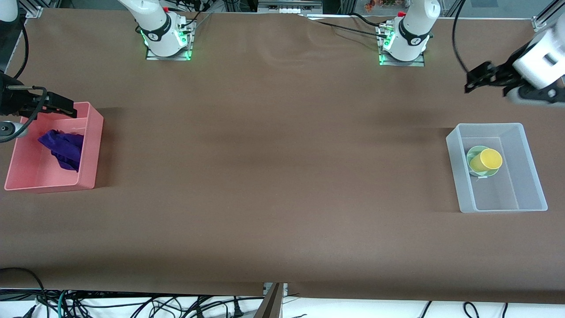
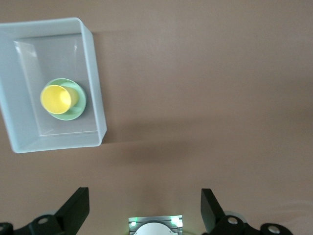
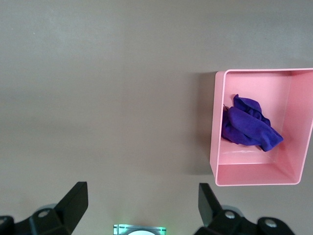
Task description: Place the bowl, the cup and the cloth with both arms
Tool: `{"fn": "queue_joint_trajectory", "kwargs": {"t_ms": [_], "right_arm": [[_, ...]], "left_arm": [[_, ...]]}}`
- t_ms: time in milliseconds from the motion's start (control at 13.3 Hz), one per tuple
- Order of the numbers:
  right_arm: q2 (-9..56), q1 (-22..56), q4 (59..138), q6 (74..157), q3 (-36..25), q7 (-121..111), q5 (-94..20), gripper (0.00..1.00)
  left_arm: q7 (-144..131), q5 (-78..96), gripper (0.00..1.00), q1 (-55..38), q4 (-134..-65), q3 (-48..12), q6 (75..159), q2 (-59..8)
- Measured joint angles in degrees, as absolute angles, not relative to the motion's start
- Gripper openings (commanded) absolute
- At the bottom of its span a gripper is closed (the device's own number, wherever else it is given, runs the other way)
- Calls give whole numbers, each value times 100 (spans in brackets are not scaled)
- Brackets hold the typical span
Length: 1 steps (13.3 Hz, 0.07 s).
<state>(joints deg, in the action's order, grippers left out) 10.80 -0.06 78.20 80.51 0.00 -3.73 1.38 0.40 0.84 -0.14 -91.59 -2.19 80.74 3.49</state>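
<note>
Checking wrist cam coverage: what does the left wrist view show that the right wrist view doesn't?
Left wrist only: the cup sitting in the bowl, both in the clear bin, and the left gripper open. Right wrist only: the cloth crumpled in the pink bin, and the right gripper open. Both: brown table, bare between the fingers, and a green-lit arm base at the frame edge.

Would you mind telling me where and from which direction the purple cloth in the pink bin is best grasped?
Probably from straight above, pinching the raised bunch of folds at the middle of the cloth. It lies crumpled inside the pink bin, whose walls block a sideways approach. The right tool, open, hangs over the bin's rim.
</note>
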Motion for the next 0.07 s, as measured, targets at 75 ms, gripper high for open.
{"fn": "queue_joint_trajectory", "kwargs": {"t_ms": [75], "right_arm": [[1080,-6,7820,8051,0,-373,138,100]], "left_arm": [[39,53,100,-14,-9068,-219,8021,335]]}}
